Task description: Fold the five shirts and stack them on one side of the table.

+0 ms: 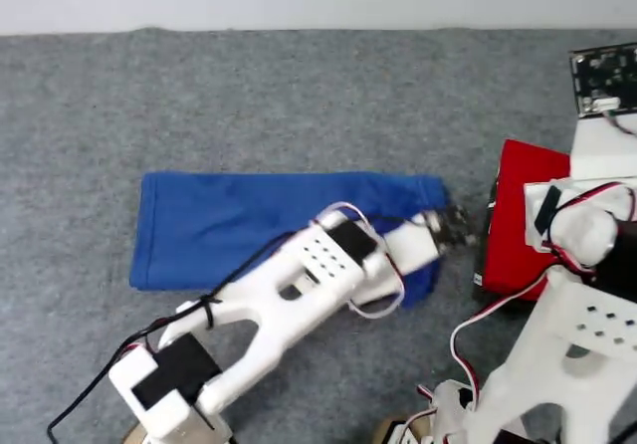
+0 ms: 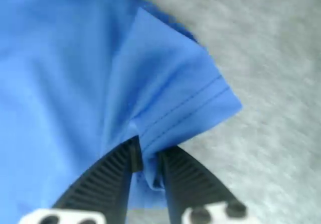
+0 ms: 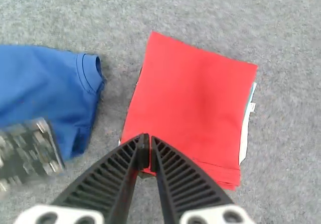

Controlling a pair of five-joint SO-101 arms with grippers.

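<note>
A blue shirt (image 1: pixel 239 220) lies folded into a long strip across the middle of the grey table (image 1: pixel 299 96). My left gripper (image 2: pixel 146 159) is at its right end, shut on a pinch of blue cloth (image 2: pixel 165 108) beside the stitched hem. In the high view the left gripper (image 1: pixel 441 227) sits at that end of the strip. A red folded shirt (image 3: pixel 193 103) tops a stack at the right side, with lighter layers showing at one edge. My right gripper (image 3: pixel 146 142) hovers shut over the red shirt's border, holding nothing.
A circuit board (image 1: pixel 602 76) on a white mount stands at the far right, behind the red stack (image 1: pixel 518 215). The right arm (image 1: pixel 587 265) covers part of the stack. Bare grey carpet stretches along the back and left of the table.
</note>
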